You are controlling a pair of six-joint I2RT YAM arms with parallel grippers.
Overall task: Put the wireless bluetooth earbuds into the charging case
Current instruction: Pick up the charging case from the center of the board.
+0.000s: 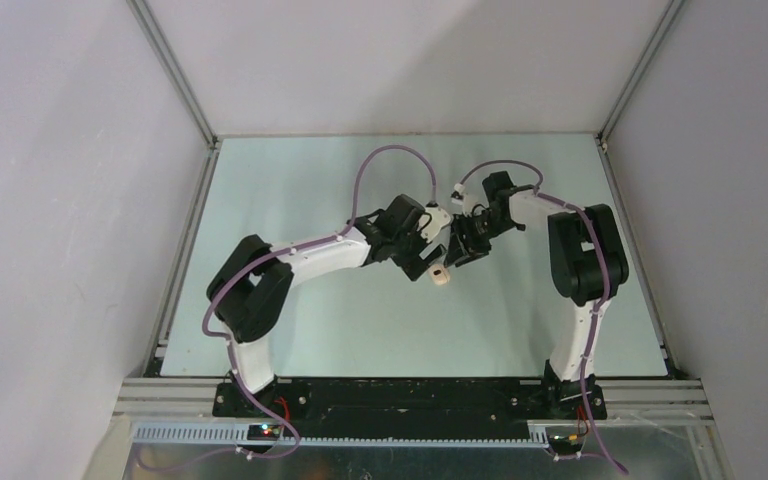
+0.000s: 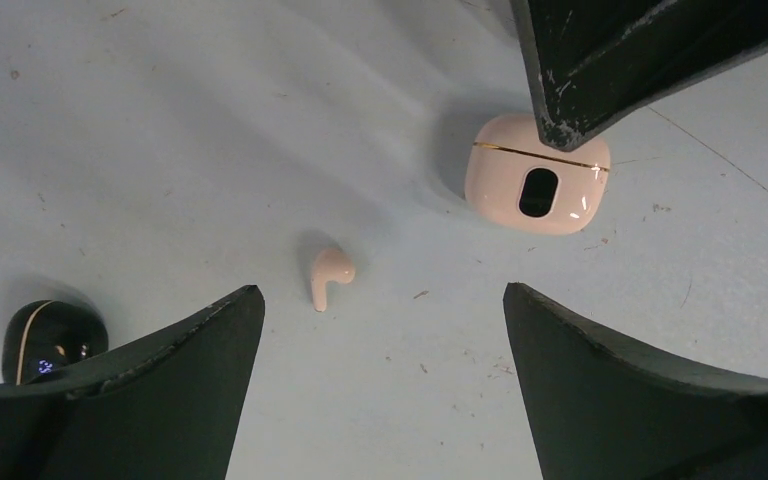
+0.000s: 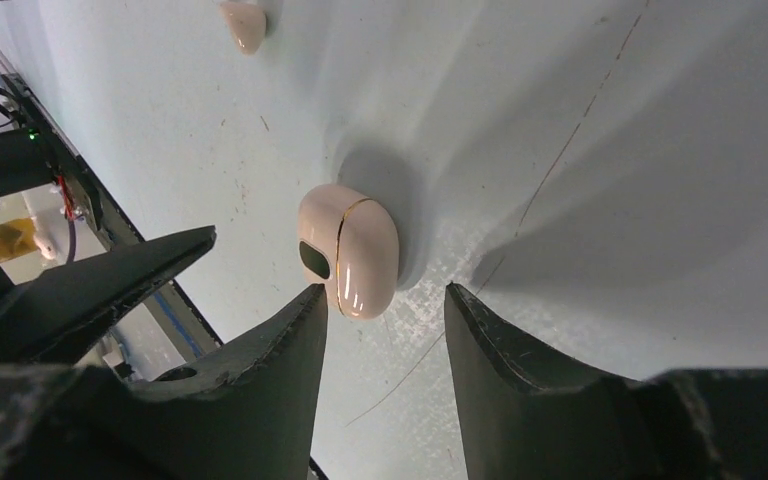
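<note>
A pale beige earbud (image 2: 330,275) lies on the table just beyond my left gripper (image 2: 380,290), which is open with nothing between its fingers. Further on sits the beige charging case (image 2: 538,175), its lid down along a gold seam. One finger (image 2: 600,60) of the right gripper hangs over it. In the right wrist view the case (image 3: 350,250) lies just past the tips of my right gripper (image 3: 383,290), close to the left fingertip (image 3: 310,300). Those jaws stand apart and hold nothing. The earbud (image 3: 243,22) shows at the top. From above, the case (image 1: 441,277) lies below both grippers.
A black case (image 2: 50,340) with small lit dots lies at the left, partly hidden behind my left finger. The left gripper's finger (image 3: 110,280) reaches into the right wrist view. The table's near edge and rail (image 3: 175,325) lie close by.
</note>
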